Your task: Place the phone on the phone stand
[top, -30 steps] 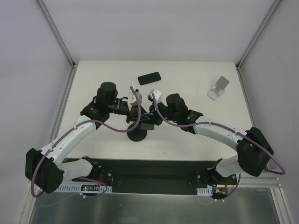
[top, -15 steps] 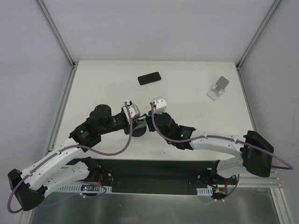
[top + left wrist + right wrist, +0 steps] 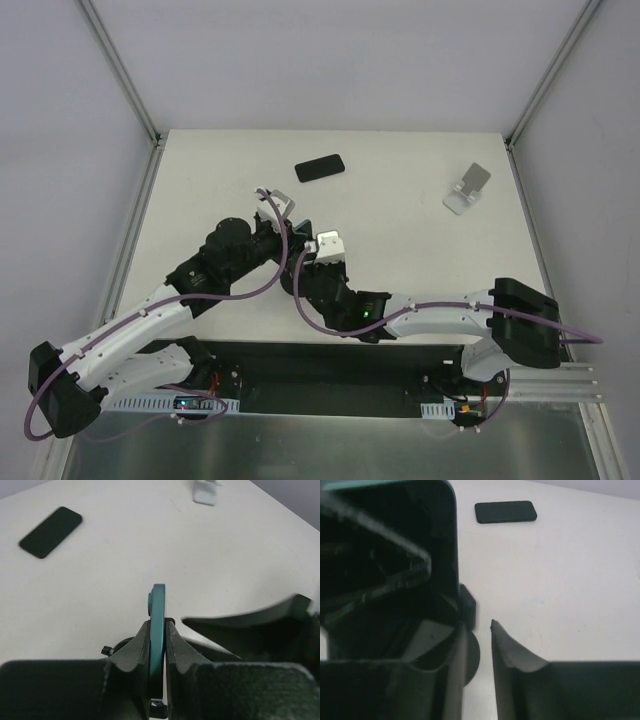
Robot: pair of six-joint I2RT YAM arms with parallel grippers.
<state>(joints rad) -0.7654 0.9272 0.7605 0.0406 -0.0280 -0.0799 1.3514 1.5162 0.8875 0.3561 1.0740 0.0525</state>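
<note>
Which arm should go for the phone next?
Neither. The right gripper appears free and faces the phone; the left gripper is clamped on the teal-edged phone. The phone stand sits below the grippers.

One phone [image 3: 320,167], one phone stand [image 3: 467,189].

Between left gripper [image 3: 158,625] jaws: phone edge [image 3: 158,600], teal plastic, smooth, satin sheen. Dark matt plastic on fingers [image 3: 132,652], faintly grained. Well beyond jaws: flat slab, black, smooth, dull-glossy face; another thing [image 3: 205,491], pale silver-grey metal, matt. Below jaws: table [image 3: 225,555], white, matt, smooth.
</note>
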